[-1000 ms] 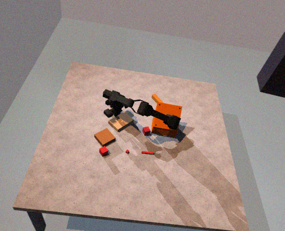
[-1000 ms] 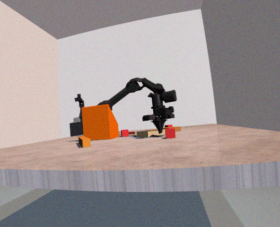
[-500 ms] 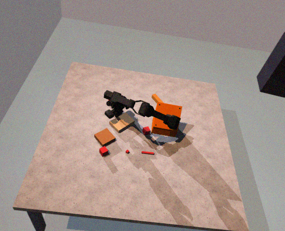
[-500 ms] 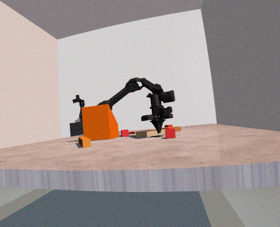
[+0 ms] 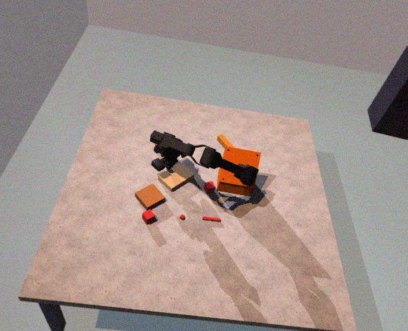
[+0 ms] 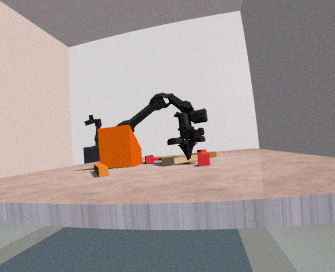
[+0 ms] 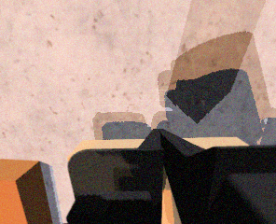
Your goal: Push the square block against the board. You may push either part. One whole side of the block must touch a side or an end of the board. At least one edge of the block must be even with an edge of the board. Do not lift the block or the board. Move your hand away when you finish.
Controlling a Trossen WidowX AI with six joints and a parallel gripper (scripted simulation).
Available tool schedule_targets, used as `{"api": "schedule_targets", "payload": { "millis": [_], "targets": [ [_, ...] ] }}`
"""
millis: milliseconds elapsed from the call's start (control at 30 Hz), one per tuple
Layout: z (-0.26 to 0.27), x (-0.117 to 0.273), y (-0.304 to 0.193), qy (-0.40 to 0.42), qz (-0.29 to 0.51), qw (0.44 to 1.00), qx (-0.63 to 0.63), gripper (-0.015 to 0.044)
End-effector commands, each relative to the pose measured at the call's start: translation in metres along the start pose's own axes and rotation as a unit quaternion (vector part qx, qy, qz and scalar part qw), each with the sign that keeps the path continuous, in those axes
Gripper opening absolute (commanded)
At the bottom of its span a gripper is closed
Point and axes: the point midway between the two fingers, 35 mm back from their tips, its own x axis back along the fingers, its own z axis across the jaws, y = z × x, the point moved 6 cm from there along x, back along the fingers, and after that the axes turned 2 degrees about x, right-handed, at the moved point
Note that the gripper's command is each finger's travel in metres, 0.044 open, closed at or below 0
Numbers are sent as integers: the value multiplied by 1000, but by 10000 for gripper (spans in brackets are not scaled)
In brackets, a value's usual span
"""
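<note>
Tan board (image 5: pixel 177 181) (image 6: pixel 180 160) (image 7: pixel 222 141): just beside gripper (image 5: pixel 171 171) (image 6: pixel 188 158) (image 7: pixel 160 132) (fingers together) | brown square block (image 5: pixel 149 196) (image 6: pixel 212 154) (image 7: pixel 5 196): farther off

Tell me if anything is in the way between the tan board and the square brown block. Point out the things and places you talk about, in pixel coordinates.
Nothing visible stands between the tan board (image 5: pixel 176 180) (image 6: pixel 185 159) (image 7: pixel 222 141) and the brown block (image 5: pixel 149 195) (image 6: pixel 213 154) (image 7: pixel 3 198). The nearest red cube (image 5: pixel 148 216) (image 6: pixel 201 151) sits beyond the block, outside that gap.

"What sort of place is it?"
"A plain room, perhaps a lab: a black robot arm (image 5: pixel 213 158) (image 6: pixel 144 112) stands inside the edges of the counter (image 5: pixel 125 256) (image 6: pixel 162 190)."
"And around it?"
"Bare walls (image 5: pixel 232 32) (image 6: pixel 162 67), loose blocks, a counter leg under one corner."
</note>
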Motion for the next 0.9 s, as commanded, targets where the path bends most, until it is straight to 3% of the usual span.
{"api": "schedule_targets", "payload": {
  "millis": [0, 867],
  "targets": [
    [0, -5, -9, -2, 11, 1000, -4, 0],
    [-2, -6, -30, -2, 11, 1000, -5, 0]
  ]
}}
